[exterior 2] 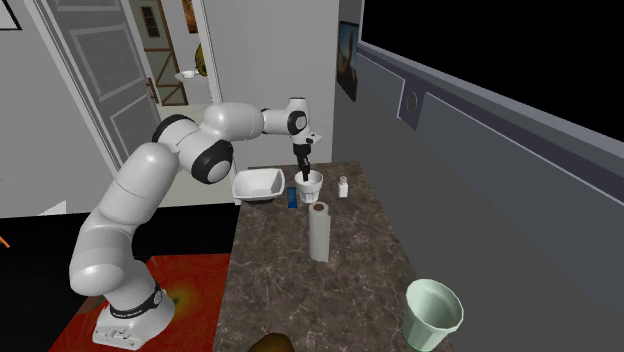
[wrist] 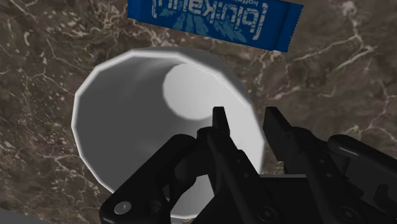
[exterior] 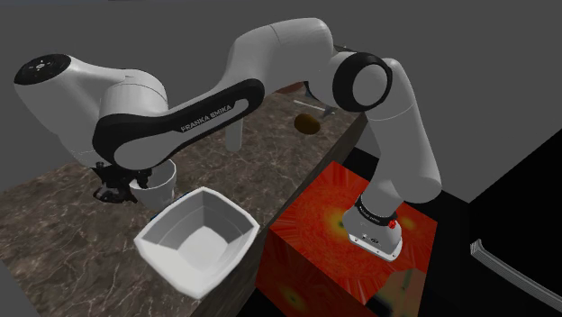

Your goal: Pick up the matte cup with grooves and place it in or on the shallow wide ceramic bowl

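Observation:
A white cup (wrist: 146, 114) stands upright on the dark marbled counter (exterior: 54, 225), beside the white, wide, angular bowl (exterior: 225, 212). In the second exterior view the cup (exterior 2: 310, 185) stands to the right of the bowl (exterior 2: 258, 183). My black gripper (wrist: 247, 118) comes down on the cup's rim, one finger inside the cup and one outside, still open, with the wall between them. From the shoulder view, the gripper (exterior: 115, 189) is at the cup (exterior: 162, 185), partly hidden by the forearm. The cup's grooves are not visible.
A blue packet (wrist: 213, 19) lies just beyond the cup. Along the counter stand a paper towel roll (exterior 2: 318, 232), a small white bottle (exterior 2: 342, 186) and a pale green cup (exterior 2: 433, 313). A brown object (exterior: 308, 123) lies near the stand's end. The counter edge runs beside the bowl.

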You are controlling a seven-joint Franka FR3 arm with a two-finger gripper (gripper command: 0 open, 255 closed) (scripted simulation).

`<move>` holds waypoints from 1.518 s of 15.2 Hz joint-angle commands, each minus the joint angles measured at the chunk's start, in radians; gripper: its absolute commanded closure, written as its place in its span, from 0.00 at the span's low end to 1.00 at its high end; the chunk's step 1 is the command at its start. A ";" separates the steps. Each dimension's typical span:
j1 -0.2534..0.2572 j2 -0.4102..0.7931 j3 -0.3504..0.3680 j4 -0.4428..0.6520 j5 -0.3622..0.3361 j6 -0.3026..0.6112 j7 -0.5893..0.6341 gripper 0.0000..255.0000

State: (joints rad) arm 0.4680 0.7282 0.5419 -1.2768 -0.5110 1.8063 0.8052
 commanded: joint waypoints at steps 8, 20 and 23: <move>0.000 0.000 0.000 0.000 0.000 0.000 0.000 1.00; 0.018 -0.032 0.012 0.114 0.022 -0.134 -0.036 1.00; 0.026 -0.034 0.013 0.153 0.025 -0.172 -0.046 1.00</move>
State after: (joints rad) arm 0.4920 0.6958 0.5545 -1.1366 -0.4870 1.6473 0.7630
